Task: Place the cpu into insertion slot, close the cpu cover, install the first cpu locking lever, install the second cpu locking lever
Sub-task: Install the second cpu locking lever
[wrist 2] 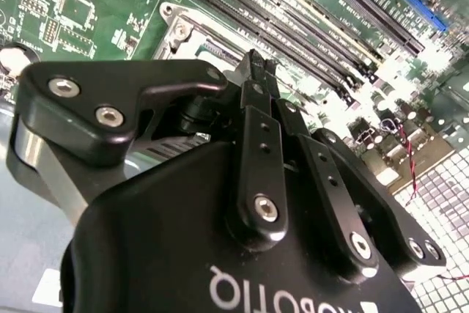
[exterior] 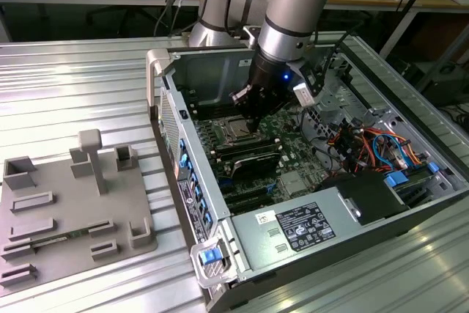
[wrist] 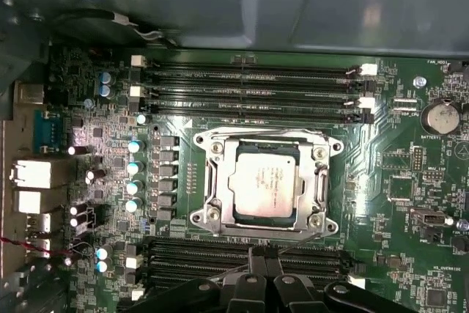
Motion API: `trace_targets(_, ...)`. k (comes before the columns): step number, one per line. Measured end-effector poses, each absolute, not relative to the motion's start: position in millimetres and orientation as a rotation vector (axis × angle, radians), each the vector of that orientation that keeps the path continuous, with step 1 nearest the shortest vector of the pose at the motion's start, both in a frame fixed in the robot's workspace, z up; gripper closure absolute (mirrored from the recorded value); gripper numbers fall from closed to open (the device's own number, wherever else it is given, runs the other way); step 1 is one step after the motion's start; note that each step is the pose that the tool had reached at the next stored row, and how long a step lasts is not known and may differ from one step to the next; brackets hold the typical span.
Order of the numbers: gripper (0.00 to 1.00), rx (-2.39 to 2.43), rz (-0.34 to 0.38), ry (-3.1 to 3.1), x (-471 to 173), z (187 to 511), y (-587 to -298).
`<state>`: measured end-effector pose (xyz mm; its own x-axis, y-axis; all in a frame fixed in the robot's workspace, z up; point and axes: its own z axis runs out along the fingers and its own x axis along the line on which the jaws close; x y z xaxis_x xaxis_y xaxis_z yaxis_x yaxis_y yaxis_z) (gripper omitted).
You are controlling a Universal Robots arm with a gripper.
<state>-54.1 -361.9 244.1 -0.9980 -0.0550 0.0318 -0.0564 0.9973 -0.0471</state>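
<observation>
The cpu (wrist: pixel 265 185), a silvery-tan square chip, lies in the insertion slot (wrist: pixel 210 181) on the green motherboard, square to the slot's silvery rim. I cannot tell the cpu cover or the locking levers apart from that rim. My gripper (wrist: pixel 264 256) hangs just beside the slot, over the black memory slots (wrist: pixel 220 254), with its black fingers pressed together and nothing between them. In the second wrist view the gripper (wrist 2: pixel 257 65) points down at the board near a corner of the slot (wrist 2: pixel 179 31). In the exterior view the gripper (exterior: pixel 248 113) hovers over the slot (exterior: pixel 236 133) inside the open computer case.
The case walls (exterior: pixel 192 153) ring the board. A power supply (exterior: pixel 300 229) sits at the near end, and coloured cables (exterior: pixel 370 144) lie on the exterior view's right. More memory slots (wrist: pixel 249 93) run along the slot's far side. A grey fixture plate (exterior: pixel 69 210) lies outside the case.
</observation>
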Motion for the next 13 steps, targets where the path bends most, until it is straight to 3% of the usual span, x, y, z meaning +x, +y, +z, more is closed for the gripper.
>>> trace_targets(13, 0.89, 0.087, 0.075, -3.109, -61, 234, -364)
